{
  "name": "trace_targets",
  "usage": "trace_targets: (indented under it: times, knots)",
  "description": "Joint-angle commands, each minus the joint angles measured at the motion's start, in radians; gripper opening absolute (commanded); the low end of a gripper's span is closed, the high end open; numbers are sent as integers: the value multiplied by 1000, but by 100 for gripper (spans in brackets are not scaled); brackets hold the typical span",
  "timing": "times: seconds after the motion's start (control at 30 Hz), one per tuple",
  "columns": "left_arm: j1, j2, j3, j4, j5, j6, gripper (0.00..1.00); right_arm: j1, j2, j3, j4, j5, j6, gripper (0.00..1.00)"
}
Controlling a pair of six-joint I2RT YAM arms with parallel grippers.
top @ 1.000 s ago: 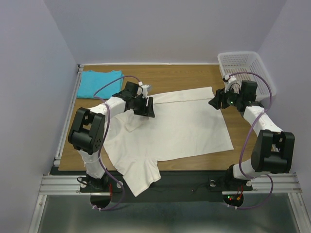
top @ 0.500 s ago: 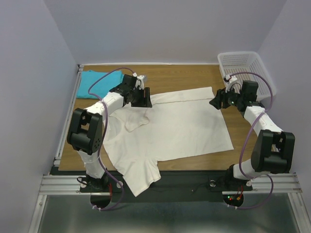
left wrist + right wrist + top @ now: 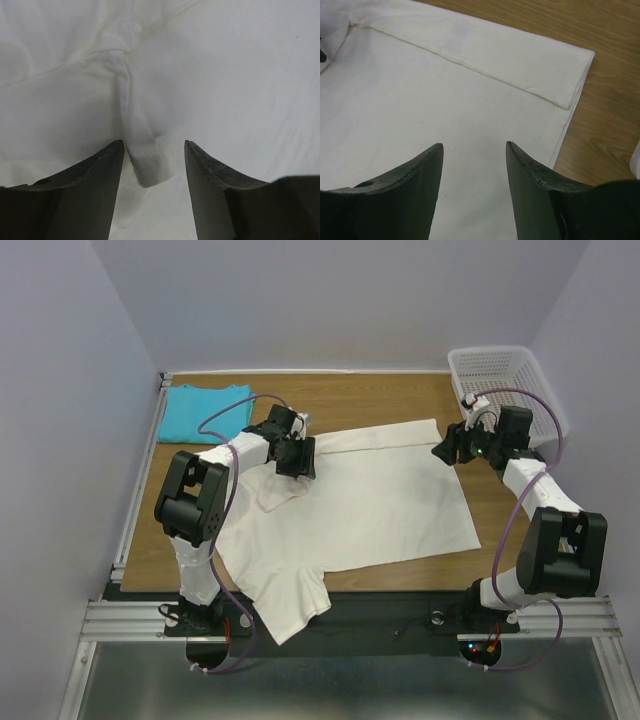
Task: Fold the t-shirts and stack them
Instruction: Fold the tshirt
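**Hovering over the cream shirt, both pincers released**

Starting at the near edge, we see one sleeve point(image 3: 285, 605) of the cream t-shirt point(image 3: 370, 500) drooping over the dark rail point(image 3: 400, 612) between the two arm bases. From there the shirt lies spread across the middle of the wooden table point(image 3: 360, 400), mostly flat, with a few soft wrinkles on its left half.

Farther in, our left gripper point(image 3: 298, 455) sits over the shirt's far left part. Its wrist view shows the fingers point(image 3: 95, 170) parted and holding nothing. A narrow bunched ridge of cloth point(image 3: 135, 130) runs down between them and ends in a hemmed tip just inside the gap. We cannot tell whether the fingers touch the fabric.

At about the same depth, our right gripper point(image 3: 443, 453) hangs at the shirt's far right corner. It too is released, with plain cream cloth showing between its fingers point(image 3: 530, 180). Just beyond them, the wrist view shows the shirt's far edge turned back on itself as a flat band point(image 3: 520, 65), with bare wood past the corner.

Farthest away, the turquoise t-shirt point(image 3: 200, 412) lies in the table's far left corner, close beside the cream one. The white perforated basket point(image 3: 495, 352) stands in the far right corner, behind the right arm.
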Motion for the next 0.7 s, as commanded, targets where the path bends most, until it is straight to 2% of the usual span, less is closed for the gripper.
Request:
trace_targets:
  times: [0.0, 0.53, 0.63, 0.67]
  knots:
    - [-12, -8, 48, -20, -17, 9, 61, -11, -32, -13, 30, -15, 1, 59]
    - [-78, 21, 12, 20, 258, 3, 60, -17, -39, -12, 30, -15, 3, 59]
    - [-79, -22, 15, 41, 244, 9, 60, -19, -47, -13, 29, -17, -9, 59]
    - [-78, -54, 14, 50, 190, 13, 60, -19, -50, -13, 29, -20, -14, 59]
